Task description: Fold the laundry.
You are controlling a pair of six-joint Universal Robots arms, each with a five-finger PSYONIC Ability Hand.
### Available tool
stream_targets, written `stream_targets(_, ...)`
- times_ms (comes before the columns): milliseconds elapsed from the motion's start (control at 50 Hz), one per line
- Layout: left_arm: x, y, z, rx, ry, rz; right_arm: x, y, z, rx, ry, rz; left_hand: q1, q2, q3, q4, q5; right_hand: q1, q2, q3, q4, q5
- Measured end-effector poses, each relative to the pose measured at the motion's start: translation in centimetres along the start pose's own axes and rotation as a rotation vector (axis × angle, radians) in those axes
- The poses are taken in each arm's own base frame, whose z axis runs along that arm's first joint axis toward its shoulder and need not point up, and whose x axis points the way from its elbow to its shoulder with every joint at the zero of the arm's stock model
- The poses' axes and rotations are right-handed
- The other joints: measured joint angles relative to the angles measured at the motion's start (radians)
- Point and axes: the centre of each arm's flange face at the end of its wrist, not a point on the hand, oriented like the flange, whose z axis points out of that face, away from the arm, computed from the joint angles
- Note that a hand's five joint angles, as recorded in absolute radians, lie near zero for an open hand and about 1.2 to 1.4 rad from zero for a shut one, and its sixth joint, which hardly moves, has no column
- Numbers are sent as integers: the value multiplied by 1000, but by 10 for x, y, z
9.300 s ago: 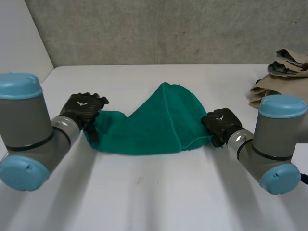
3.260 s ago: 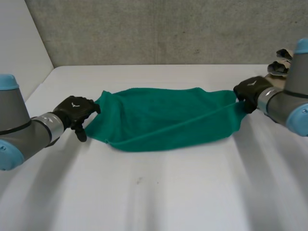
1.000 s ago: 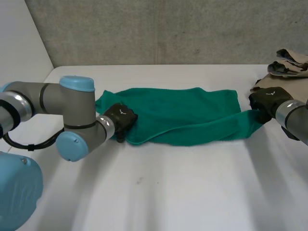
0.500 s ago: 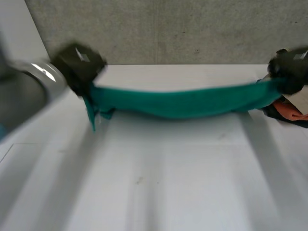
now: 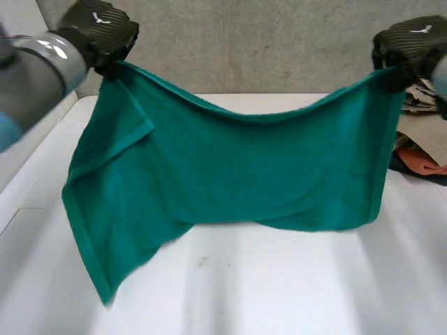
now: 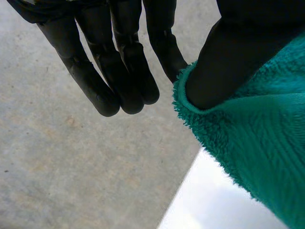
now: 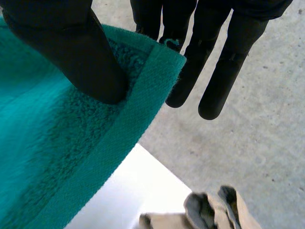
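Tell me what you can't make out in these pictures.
- Head view: the green towel hides the middle of the table.
- Head view: the clothes pile is cut by the frame edge and the towel.
- Right wrist view: the towel corner covers part of the right hand.

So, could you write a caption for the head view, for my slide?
Left hand and right hand pinch the top corners of a green towel, hanging spread over the white table.

clothes pile (image 5: 426, 136): part hidden bhd towel (image 5: 230, 174), cut off at edge | table (image 5: 279, 293): mid hidden bhd towel
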Motion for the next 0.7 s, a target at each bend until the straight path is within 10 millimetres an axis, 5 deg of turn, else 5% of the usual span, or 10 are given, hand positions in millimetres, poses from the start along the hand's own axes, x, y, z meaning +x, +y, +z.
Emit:
stream_targets(80, -5, 8, 40, 101, -96, 6, -9, -2, 35, 145, 106, 0, 0, 1, 0, 0, 0, 0, 0, 0, 0, 0)
stream_targets(160, -34, -18, 57, 260, -273, -35, 4, -32, 61, 414, 294, 38, 0, 1, 0, 0, 0, 0, 0, 1, 1, 0)
stream_targets(300, -81, -76, 34, 479, -464, -148, 29, -90, 55, 780, 481, 101, 0, 1, 0, 0, 0, 0, 0, 1, 1, 0)
stream_targets(380, -84, -81, 23, 495, -442, -161, 31, -100, 48, 805, 473, 100, 0, 1, 0, 0, 0, 0, 0, 1, 1, 0)
stream_targets(480, -68, -55, 17, 406, -337, -156, 20, -79, 44, 655, 382, 87, 0, 1, 0, 0, 0, 0, 0, 1, 1, 0)
stream_targets(660, -2, 55, 6, 69, -91, -157, -23, 33, 32, 163, 117, 93, 0, 1, 0, 0, 0, 0, 0, 1, 1, 0)
stream_targets(700, 4, 65, 5, 39, -71, -152, -27, 45, 30, 121, 95, 95, 0, 1, 0, 0, 0, 0, 0, 1, 1, 0)
